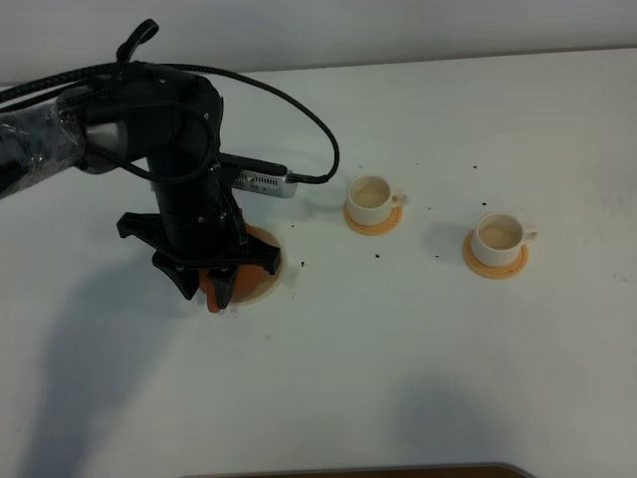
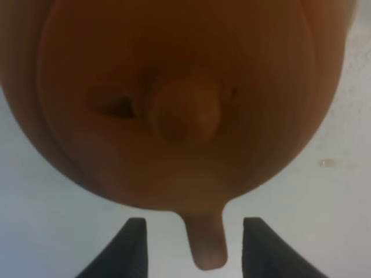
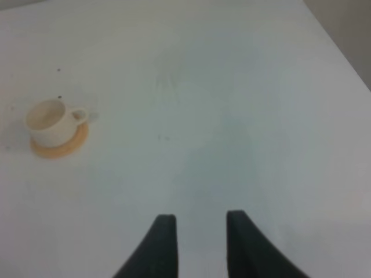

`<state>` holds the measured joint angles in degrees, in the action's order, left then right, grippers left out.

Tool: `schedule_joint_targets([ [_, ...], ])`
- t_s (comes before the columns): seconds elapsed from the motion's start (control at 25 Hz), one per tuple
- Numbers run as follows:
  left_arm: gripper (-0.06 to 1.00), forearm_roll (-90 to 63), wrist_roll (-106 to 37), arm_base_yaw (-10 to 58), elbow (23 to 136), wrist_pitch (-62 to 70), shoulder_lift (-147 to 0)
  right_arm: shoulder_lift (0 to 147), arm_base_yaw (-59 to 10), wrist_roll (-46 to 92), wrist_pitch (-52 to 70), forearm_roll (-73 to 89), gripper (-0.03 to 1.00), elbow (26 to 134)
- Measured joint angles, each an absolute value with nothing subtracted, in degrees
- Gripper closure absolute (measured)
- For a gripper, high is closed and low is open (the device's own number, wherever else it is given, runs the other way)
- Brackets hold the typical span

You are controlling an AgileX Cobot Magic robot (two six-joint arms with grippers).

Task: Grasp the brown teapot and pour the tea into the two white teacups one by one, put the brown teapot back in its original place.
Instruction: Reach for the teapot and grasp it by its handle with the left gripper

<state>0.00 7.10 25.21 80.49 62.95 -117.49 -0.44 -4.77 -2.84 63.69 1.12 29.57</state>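
Observation:
The brown teapot fills the left wrist view, lid knob in the middle. Its short, straight handle lies between the two dark fingers of my left gripper, which is open and straddles the handle without touching it. From above, that gripper hangs straight over the teapot, hiding most of it; the pot stands on the pale tan disc. Two white teacups stand to the right on orange coasters. My right gripper hovers over bare table, jaws slightly apart, holding nothing, with one teacup far off.
A small grey box with a black cable sits on the left arm, just behind the teapot. Dark specks dot the white table between the disc and the cups. A brown edge shows at the table's front.

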Motion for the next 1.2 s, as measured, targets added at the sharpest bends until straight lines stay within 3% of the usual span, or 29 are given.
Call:
schedule_joint_targets([
  [0.52,0.54,0.00,8.56,25.21,80.49,61.00,-117.49,-0.44,-4.77,-2.84,63.69,1.12,0.73,29.57],
  [0.92,0.80,0.00,8.93,25.21,80.49,60.93,-117.49,-0.44,-4.77,-2.84,63.69,1.12,0.73,29.57],
  [1.2,0.80,0.00,8.54,25.21,80.49,60.88,-117.49,-0.44,-4.77,-2.84,63.69,1.12,0.73,29.57],
])
